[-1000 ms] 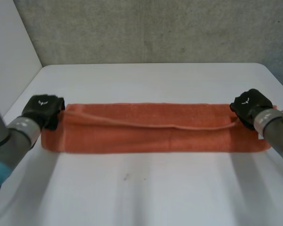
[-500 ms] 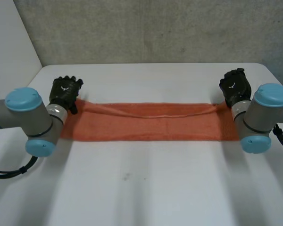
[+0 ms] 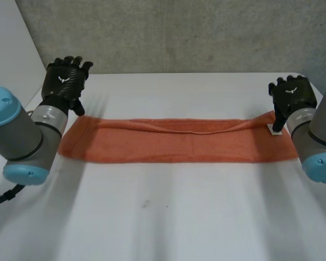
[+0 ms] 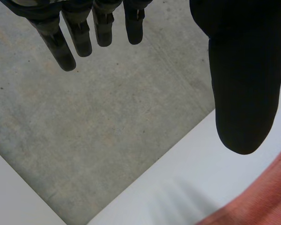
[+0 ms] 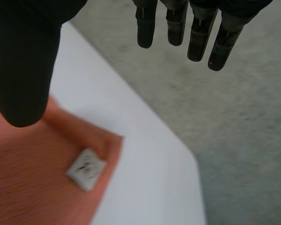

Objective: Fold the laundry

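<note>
Orange towel point(image 3: 179, 141), folded into a long flat strip across the white table, small white tag point(image 5: 86, 168) at one end.

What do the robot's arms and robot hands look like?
The left robot hand and the right robot hand are black, with thin fingers and a thick, rounded thumb. Each has a small white mark on its back. The left arm and the right arm are fat grey tubes with round light-blue caps at the joints.

Lab-like: white table point(image 3: 168, 217), bare concrete wall point(image 3: 179, 32).
</note>
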